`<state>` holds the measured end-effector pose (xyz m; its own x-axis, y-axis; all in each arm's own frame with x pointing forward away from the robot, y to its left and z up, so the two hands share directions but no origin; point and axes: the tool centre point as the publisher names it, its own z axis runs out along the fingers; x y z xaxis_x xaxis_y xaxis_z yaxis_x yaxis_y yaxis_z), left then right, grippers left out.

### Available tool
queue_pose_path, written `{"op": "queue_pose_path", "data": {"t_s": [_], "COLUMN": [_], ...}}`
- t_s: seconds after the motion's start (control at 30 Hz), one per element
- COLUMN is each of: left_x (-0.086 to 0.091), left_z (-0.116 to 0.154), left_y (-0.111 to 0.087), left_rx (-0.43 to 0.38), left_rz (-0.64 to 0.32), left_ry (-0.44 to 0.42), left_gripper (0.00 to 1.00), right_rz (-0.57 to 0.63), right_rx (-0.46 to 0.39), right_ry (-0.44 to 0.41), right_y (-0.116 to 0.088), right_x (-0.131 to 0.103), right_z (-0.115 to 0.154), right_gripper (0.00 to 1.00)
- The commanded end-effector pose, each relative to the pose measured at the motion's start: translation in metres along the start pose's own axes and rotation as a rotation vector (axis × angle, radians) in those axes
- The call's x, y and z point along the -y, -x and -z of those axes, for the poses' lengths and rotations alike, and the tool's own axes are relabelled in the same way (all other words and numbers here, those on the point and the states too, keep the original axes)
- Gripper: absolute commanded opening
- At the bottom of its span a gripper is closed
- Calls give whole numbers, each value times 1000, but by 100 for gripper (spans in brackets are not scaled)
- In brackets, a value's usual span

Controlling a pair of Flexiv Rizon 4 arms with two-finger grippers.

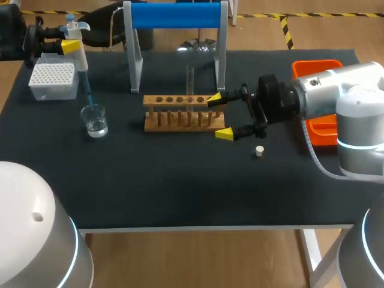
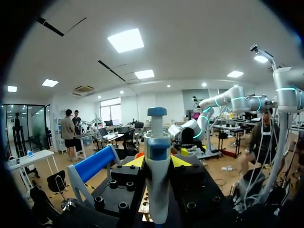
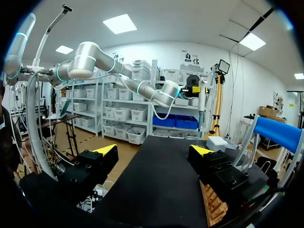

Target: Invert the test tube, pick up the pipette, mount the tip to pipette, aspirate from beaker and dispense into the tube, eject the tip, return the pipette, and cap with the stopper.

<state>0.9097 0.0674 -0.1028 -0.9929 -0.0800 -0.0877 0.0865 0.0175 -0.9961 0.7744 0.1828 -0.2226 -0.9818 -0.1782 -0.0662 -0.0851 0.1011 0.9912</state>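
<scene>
At the table's far left, my left gripper (image 1: 67, 44) is shut on the white pipette (image 1: 77, 51), which stands upright. Its blue tip (image 1: 88, 96) reaches down into the glass beaker (image 1: 95, 120). In the left wrist view the pipette (image 2: 156, 166) stands between the yellow fingertips of the left gripper (image 2: 157, 164). The wooden rack (image 1: 183, 112) lies mid-table with a clear test tube (image 1: 190, 81) upright in it. My right gripper (image 1: 219, 116) stands open at the rack's right end, one finger on each side of the end. A small white stopper (image 1: 259, 151) lies just right of it.
A white tip box (image 1: 53, 80) sits behind the beaker. The blue-topped pipette stand (image 1: 177, 16) rises behind the rack, and an orange tray (image 1: 317, 71) lies under my right arm. From the right wrist view the right gripper (image 3: 153, 152) faces bare black mat, with the rack (image 3: 213, 205) beside one finger.
</scene>
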Motion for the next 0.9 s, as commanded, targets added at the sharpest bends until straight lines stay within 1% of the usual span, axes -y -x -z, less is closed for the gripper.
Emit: {"op": "queue_pose_path", "data": {"t_s": [0.03,0.37,0.43,0.47,0.53,0.6,0.7,0.9], "left_x": [0,0,0,0,0,0,0,0], "left_z": [1,1,1,1,1,1,1,1], "left_y": [2,2,2,2,2,2,2,2], "left_rx": [-5,-5,-5,-5,-5,-5,-5,-5], "left_rz": [-1,-1,-1,-1,-1,-1,-1,-1], "left_ry": [-1,-1,-1,-1,-1,-1,-1,-1], "left_gripper": [0,0,0,0,0,0,0,0], "right_rz": [0,0,-4,-1,-2,1,-6,-19], "right_rx": [0,0,42,67,73,85,81,114], "right_ry": [-1,-1,-15,-37,-51,-87,-121,-188], "right_y": [0,0,-2,-2,-2,-2,-2,4], "right_x": [0,0,-3,-5,-8,-11,-14,-17], "right_z": [1,1,-3,-7,-17,-29,-52,-92], "right_gripper": [100,100,100,100,100,100,100,100]}}
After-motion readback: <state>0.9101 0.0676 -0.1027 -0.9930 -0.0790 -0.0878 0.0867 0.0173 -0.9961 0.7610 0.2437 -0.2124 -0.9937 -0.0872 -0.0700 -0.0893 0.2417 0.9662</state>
